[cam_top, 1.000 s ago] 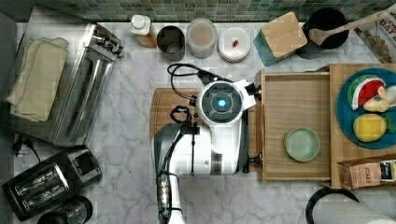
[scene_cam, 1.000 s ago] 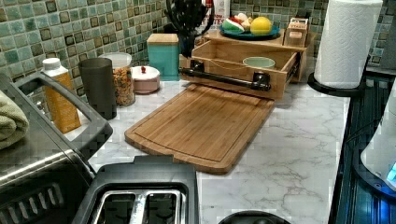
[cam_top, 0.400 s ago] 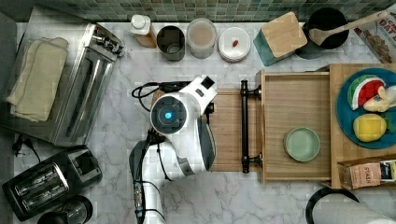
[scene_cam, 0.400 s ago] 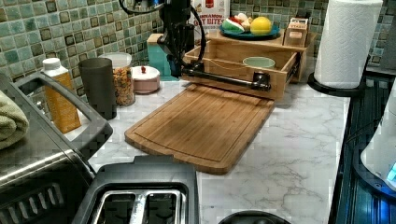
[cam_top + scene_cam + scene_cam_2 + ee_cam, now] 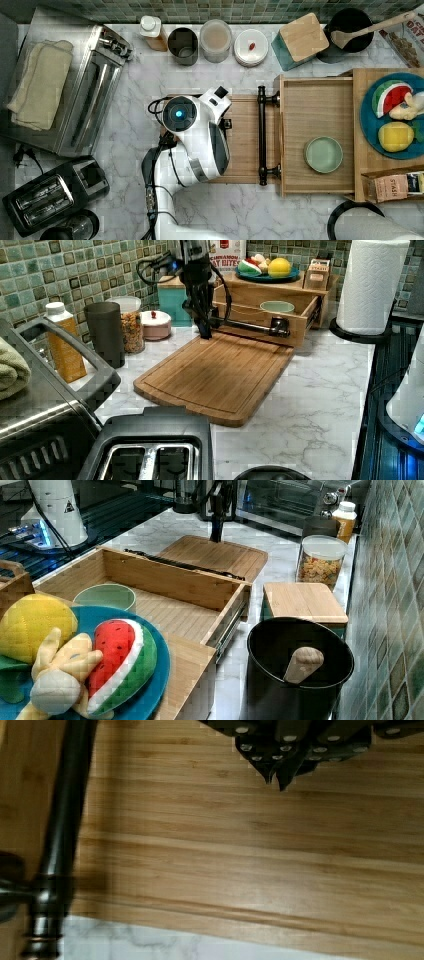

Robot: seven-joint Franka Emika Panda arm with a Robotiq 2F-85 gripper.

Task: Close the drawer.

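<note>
Wooden drawer (image 5: 320,120) stands pulled out past my pincer (image 5: 205,332), its black handle (image 5: 261,135) just beyond the tips. I judge this the approach step: the pincer hangs low over the board (image 5: 220,375), its tips pressed together in the wrist view, not touching the handle. Next I must drive it flat against the handle and push the drawer home.

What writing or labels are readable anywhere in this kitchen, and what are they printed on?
"BITES": on the cereal box behind the arm in the left view; the line above it is cut off.
"STASH": on the tea box in the top view, only faintly readable.
A black warning triangle on the robot base; no readable words.
</note>
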